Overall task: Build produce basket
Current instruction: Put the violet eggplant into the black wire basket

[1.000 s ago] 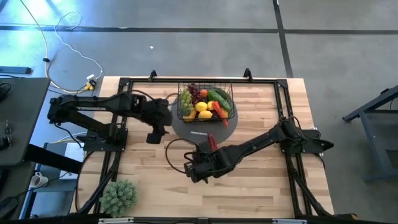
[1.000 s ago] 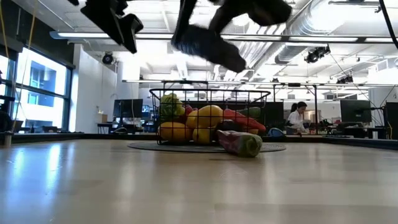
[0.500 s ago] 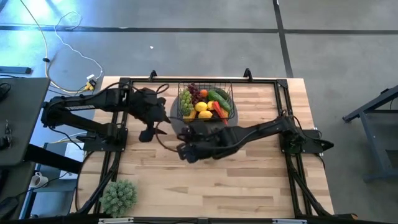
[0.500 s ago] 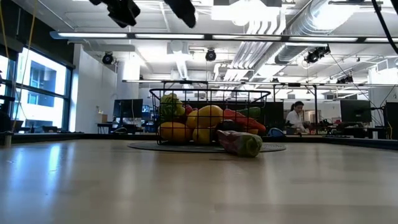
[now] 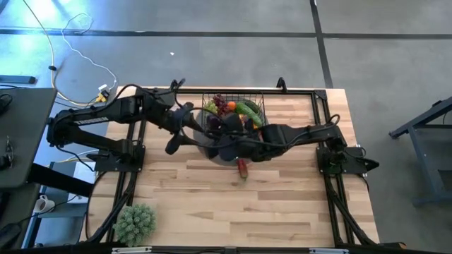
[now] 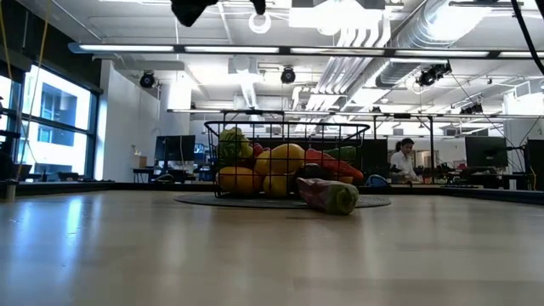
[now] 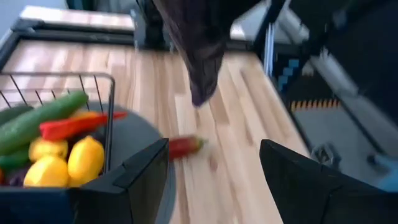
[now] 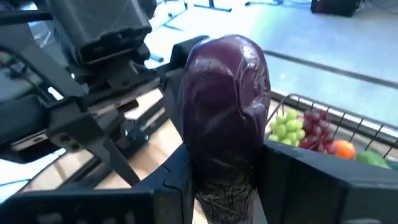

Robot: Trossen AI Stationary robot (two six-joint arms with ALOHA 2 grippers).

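Observation:
The black wire basket (image 5: 233, 116) stands on a grey round disc (image 5: 206, 149) at the table's far middle. It holds produce: grapes, lemons (image 7: 87, 158), a cucumber (image 7: 43, 118) and a red chili. A red and green piece (image 5: 242, 168) lies on the table just near of the disc. My right gripper (image 8: 227, 186) is shut on a dark purple eggplant (image 8: 227, 106), high above the disc beside the basket's left side. My left gripper (image 7: 214, 177) hangs open with nothing between its fingers, left of the basket, facing the eggplant (image 7: 199, 56). My right gripper pinches the eggplant's rough-skinned end (image 8: 224, 190) between its two fingers, one on each side. The rest of the eggplant sticks out past the fingertips. It points up, its rounded free end (image 7: 199, 93) highest, lifted clear of the table and the basket.
A green spiky ball (image 5: 134, 222) sits at the table's near left corner. Black frame rails run along the far edge and both sides. The near half of the wooden table (image 5: 233, 212) is bare. A person (image 6: 406, 160) sits in the room far behind.
My right gripper has risen from low over the table's middle and gone toward the far edge, to the basket's left side, turning as it went and carrying the eggplant along. My left gripper has risen and tipped up toward level. The red and green piece has stayed put.

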